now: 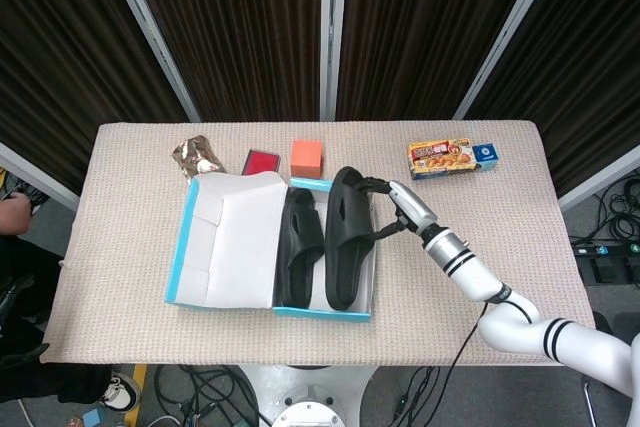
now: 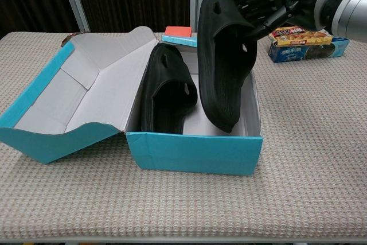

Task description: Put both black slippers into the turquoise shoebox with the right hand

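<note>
Over the open turquoise cardboard shoebox [image 1: 355, 313], a black foam slipper [image 2: 225, 61] is gripped by the right robot hand [image 2: 265, 1] and hung heel-down at 3 o'clock of its boxed mate [image 2: 167, 88], so the near wall could be caught if lowered steeply.

matt rubbery slippers [image 2: 226, 61], cardboard shoebox [image 2: 195, 152]

1. Turquoise shoebox [image 1: 186, 237] open on the table [image 1: 110, 207], lid folded out to the left.
2. First black slipper [image 1: 298, 247] lying inside, against the left wall.
3. Second black slipper [image 1: 347, 237] over the right half of the box, gripped at its upper end by the right hand [image 1: 398, 209].
4. Behind the box: foil packet [image 1: 197, 156], red case [image 1: 262, 162], orange block [image 1: 306, 157].
5. Curry box [image 1: 452, 158] far right.
</note>
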{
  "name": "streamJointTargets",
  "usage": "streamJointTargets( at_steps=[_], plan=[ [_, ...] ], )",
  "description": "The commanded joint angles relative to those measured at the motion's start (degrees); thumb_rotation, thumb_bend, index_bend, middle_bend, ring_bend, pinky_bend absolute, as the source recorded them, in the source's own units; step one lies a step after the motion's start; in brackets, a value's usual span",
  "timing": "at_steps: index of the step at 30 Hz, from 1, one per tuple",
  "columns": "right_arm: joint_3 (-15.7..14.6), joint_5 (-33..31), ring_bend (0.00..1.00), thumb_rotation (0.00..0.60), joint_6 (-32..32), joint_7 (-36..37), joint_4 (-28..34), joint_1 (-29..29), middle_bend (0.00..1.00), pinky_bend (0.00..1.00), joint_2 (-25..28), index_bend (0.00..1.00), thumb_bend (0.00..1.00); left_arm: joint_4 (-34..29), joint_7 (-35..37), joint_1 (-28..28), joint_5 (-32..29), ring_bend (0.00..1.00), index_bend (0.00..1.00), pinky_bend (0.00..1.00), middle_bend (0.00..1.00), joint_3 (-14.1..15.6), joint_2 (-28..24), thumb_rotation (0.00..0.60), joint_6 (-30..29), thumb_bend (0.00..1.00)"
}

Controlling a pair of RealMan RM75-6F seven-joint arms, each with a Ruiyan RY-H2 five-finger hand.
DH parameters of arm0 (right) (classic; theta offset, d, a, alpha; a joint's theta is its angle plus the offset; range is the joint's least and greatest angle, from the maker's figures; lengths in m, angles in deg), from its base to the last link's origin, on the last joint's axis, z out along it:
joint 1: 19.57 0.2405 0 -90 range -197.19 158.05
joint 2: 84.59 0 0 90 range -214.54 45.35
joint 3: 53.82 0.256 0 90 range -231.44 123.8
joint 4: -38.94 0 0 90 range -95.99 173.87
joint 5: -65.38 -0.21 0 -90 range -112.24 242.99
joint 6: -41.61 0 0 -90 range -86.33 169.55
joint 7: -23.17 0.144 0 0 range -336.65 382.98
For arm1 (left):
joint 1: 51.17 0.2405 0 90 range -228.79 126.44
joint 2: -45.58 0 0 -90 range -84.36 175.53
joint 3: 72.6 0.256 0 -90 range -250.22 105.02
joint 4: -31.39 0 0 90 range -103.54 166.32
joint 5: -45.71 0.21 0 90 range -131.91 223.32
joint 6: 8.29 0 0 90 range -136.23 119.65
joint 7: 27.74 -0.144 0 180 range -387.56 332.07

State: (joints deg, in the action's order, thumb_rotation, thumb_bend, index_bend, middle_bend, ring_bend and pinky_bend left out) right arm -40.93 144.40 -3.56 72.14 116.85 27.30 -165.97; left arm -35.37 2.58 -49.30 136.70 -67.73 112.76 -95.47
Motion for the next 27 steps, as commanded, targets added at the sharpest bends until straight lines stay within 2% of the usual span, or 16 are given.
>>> streamJointTargets(
  at_steps=[1, 27],
  plan=[
    [-0.41, 0.46, 0.18, 0.600, 0.61, -0.24, -0.86, 0.51, 0.53, 0.21, -0.73, 0.56, 0.06, 0.02, 0.03, 0.03, -0.04, 0.05, 0.09, 0.08, 0.16, -0.04, 0.02, 0.600, -0.02, 0.00],
    [-1.34, -1.28, 0.18, 0.600, 6.83, -7.83, -6.89, 4.46, 0.53, 0.21, -4.52, 0.56, 0.09, 1.52, 1.52, 0.14, -0.54, 0.05, 0.09, 0.08, 0.16, -0.49, 0.56, 0.600, 0.36, 0.00]
  ],
)
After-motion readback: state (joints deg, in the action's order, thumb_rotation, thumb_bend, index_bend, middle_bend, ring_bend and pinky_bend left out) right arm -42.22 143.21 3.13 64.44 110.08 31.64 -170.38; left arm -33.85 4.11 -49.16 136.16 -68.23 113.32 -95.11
